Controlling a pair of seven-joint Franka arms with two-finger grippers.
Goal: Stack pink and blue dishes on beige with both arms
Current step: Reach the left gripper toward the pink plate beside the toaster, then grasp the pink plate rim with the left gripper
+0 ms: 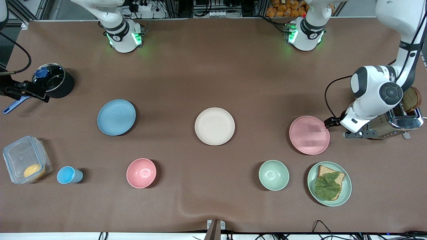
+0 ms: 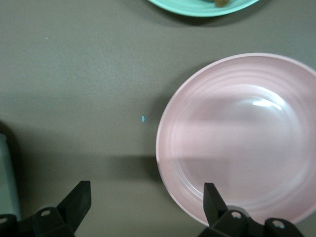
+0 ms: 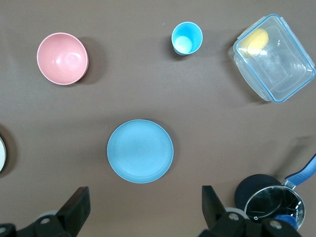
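The pale pink plate (image 1: 309,135) lies flat toward the left arm's end of the table. My left gripper (image 1: 329,122) is low at its rim, open. In the left wrist view one finger (image 2: 213,200) is over the pink plate (image 2: 237,138) and the other over bare table, with the left gripper (image 2: 146,190) holding nothing. The cream-beige plate (image 1: 215,126) sits bare mid-table. The light blue plate (image 1: 116,117) lies toward the right arm's end. My right gripper (image 1: 39,94) hangs open, high beside the pot. The right wrist view shows the right gripper (image 3: 144,192) above bare table near the blue plate (image 3: 140,151).
A lidded pot (image 1: 53,81) and a clear container (image 1: 25,163) are at the right arm's end. A blue cup (image 1: 68,175), pink bowl (image 1: 141,173), green bowl (image 1: 274,175) and green plate (image 1: 347,190) with toast lie nearer the camera. A toaster (image 1: 402,121) stands beside my left hand.
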